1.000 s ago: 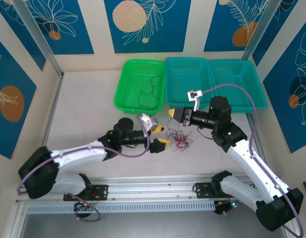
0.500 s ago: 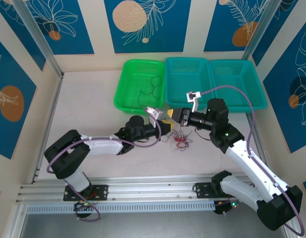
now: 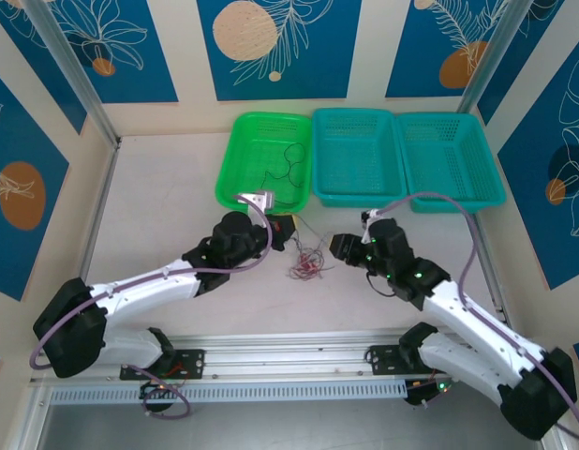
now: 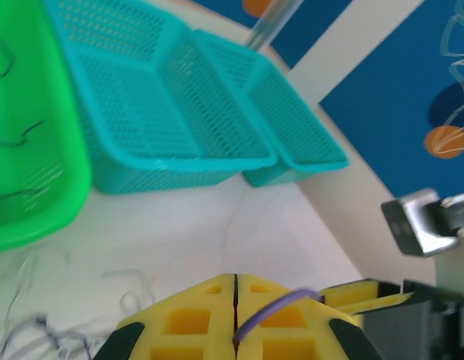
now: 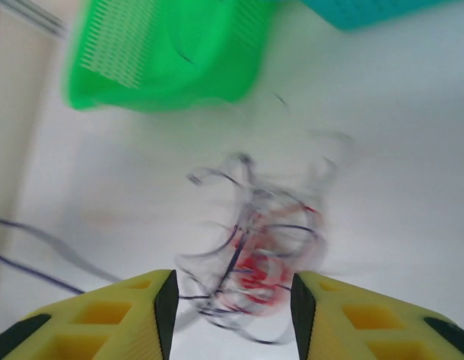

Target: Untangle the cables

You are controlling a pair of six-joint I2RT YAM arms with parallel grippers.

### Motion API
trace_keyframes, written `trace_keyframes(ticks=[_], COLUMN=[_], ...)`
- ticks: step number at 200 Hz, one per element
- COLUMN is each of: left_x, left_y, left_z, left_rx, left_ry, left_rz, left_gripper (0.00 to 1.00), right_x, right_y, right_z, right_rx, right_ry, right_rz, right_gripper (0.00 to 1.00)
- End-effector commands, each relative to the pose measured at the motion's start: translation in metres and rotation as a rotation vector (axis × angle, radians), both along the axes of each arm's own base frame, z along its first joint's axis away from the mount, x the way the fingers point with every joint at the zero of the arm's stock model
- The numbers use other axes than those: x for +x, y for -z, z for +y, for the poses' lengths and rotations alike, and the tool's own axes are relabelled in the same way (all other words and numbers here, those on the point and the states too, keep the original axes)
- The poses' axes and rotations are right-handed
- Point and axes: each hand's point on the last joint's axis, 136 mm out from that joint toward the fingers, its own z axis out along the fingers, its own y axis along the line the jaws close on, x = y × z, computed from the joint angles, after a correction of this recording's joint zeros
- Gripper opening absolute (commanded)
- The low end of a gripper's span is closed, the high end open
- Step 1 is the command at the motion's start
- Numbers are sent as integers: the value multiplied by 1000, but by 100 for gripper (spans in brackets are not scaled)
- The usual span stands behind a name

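Cables [image 3: 308, 263], thin strands of red, black and white, are gathered in a loose tangle on the table [image 3: 168, 206], just in front of the green basket [image 3: 235, 159]. The left gripper [image 3: 288, 229] is seen clenched beside the tangle, on its left. In the left wrist view its yellow pads [image 4: 191, 319] are pressed flat together, and a thin violet-looking strand is pinched in the seam and curls out to the right. From above, a fine strand is seen stretched from that gripper down to the tangle. The right gripper [image 3: 335, 246] is held near the tangle, on its right. In the right wrist view its yellow fingers [image 5: 104, 315] are spread apart, and the blurred tangle is framed in the gap beyond them, untouched as far as can be told. A separate black cable [image 3: 286, 174] is laid loosely inside the green basket. Two teal baskets [image 3: 355, 199] are set side by side to the right of the green one, just beside it.
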Motion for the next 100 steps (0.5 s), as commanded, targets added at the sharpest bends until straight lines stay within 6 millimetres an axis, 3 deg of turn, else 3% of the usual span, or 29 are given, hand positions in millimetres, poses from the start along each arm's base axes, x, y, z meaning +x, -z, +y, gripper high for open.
trace_keyframes(ticks=[1,12,31,49,69,100], left_x=[9,10,10,9,6,0], left_y=[20,23,23,22,24,28], left_z=[21,25,29,37,50,64], left_rx=[70,87,80,76,98,104], left_ry=[-118,-138,-148,-178,-226,-243], left_rz=[113,127,137,158,187,191], left_gripper=[0,0,0,0,0,0], right_x=[1,-1,-3,3,15,24], right_y=[35,42,56,71,83,92], right_z=[3,24,55,70,73,91], right_rx=[-66,-63,-74,-103,-122,-132], right_ry=[61,10,-75,-87,-43,-60], right_rz=[55,68,97,153,202,243], right_gripper=[57,69,74,71,63,66])
